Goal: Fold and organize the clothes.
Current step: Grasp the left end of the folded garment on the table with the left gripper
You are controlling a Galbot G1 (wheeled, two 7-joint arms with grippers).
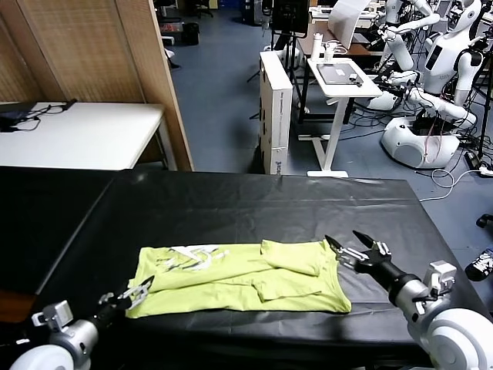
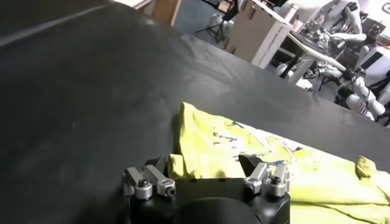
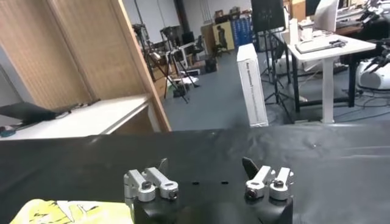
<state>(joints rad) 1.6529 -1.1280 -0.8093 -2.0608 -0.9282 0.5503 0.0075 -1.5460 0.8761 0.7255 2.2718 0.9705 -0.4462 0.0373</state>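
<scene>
The T-shirt (image 1: pixel 239 287) lies partly folded on the tabletop (image 1: pixel 231 208), sleeves tucked in; further folds remain. The left gripper (image 1: pixel 139 294) and right gripper (image 1: pixel 356 248) hover open, empty.

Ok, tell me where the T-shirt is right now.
In the head view the T-shirt lies partly folded near the front edge of the black table, between the left tool and the right tool.

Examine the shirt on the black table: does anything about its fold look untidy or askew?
Yes. The T-shirt is folded unevenly: a sleeve lies bunched on top, the printed graphic shows crumpled, and edges don't line up. Both the left gripper and right gripper are open beside it.
</scene>
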